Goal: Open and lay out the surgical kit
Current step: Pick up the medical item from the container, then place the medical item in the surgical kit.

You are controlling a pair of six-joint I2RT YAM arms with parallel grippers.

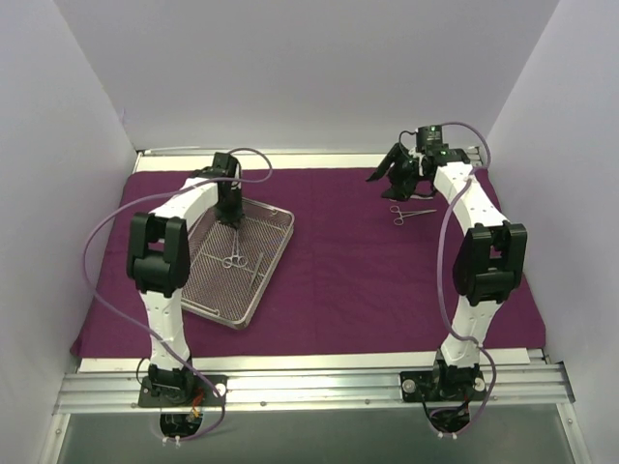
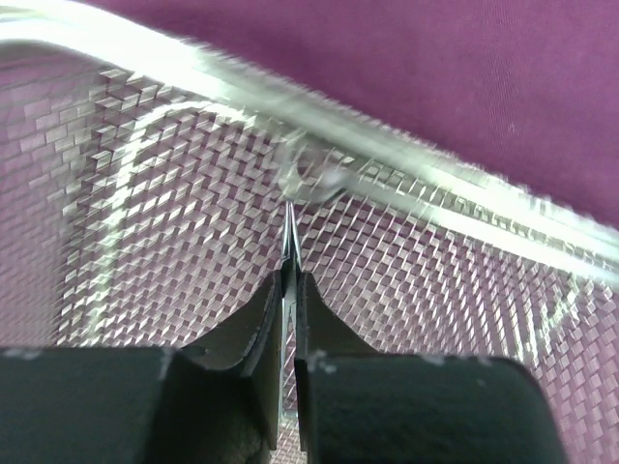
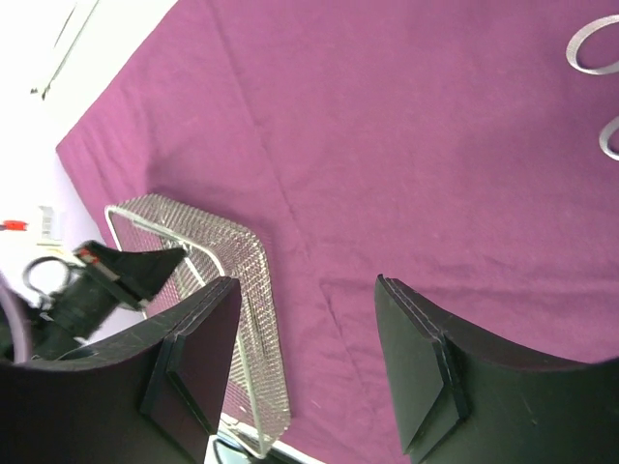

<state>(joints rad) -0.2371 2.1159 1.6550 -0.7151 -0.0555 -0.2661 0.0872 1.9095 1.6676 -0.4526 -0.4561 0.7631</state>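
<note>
My left gripper (image 2: 290, 282) is down inside the wire tray (image 1: 274, 263) near its far edge, pinched tight on a thin metal tool (image 2: 291, 232). Another tool lies mid-tray. The tray sits on the left half of the purple cloth (image 1: 348, 280). My right gripper (image 3: 308, 290) hangs over the cloth's far right corner, jaws apart, with scissors (image 1: 411, 214) lying just beside it.
</note>
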